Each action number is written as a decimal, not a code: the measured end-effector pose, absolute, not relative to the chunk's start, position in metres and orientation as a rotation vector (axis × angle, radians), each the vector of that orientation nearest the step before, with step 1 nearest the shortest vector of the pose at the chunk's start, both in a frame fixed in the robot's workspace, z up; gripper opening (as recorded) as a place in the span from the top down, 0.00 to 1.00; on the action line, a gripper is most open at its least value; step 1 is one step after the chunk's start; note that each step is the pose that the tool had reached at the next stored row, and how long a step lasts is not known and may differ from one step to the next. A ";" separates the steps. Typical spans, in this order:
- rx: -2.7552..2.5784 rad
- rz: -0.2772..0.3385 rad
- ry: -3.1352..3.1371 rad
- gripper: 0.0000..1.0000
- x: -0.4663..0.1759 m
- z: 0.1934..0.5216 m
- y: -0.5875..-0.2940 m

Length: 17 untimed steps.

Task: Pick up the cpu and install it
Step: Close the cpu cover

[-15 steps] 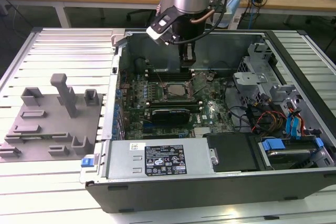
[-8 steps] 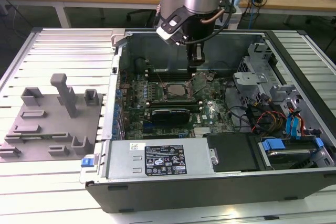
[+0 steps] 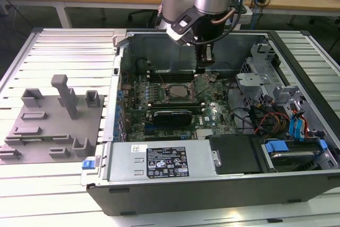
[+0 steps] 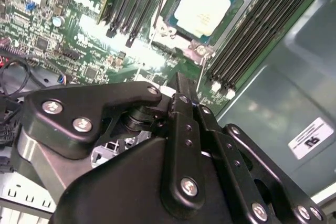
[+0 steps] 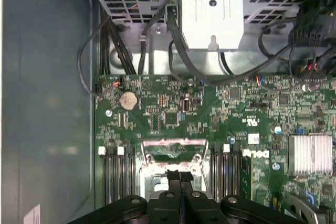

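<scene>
The cpu (image 3: 179, 92) lies flat in its socket on the green motherboard inside the open computer case, and its silvery top (image 4: 202, 6) is bare in the second wrist view. The socket's metal load plate (image 3: 201, 83) stands raised beside it, reflecting green in the first wrist view (image 5: 170, 150). My gripper (image 3: 205, 67) hangs just above this plate, to the exterior view's right of the cpu. Its two black fingers (image 5: 180, 176) are pressed together with nothing visible between them.
Grey fixture blocks (image 3: 53, 118) sit outside the case on the exterior view's left. Black memory slots (image 4: 252, 40) flank the socket. A drive cage (image 3: 255, 78), loose cables (image 3: 265, 118) and the power supply (image 3: 159, 162) crowd the case. A coin battery (image 5: 127, 99) and a heat sink (image 5: 310, 153) sit on the board.
</scene>
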State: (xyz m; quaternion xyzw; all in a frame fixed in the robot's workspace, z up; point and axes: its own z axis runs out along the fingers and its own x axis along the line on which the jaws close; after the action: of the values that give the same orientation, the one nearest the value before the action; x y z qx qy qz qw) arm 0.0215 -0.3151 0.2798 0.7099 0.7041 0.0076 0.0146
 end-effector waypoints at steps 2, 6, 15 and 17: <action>2.210 0.024 2.192 0.89 0.026 0.280 -0.315; 2.210 0.023 2.192 0.89 0.037 0.280 -0.315; 2.210 0.023 2.192 0.89 0.053 0.280 -0.315; 2.210 0.023 2.192 0.89 0.053 0.280 -0.316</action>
State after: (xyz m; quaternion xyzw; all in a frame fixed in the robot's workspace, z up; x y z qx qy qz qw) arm 0.0526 -0.3155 0.2799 0.7099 0.7041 0.0075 0.0146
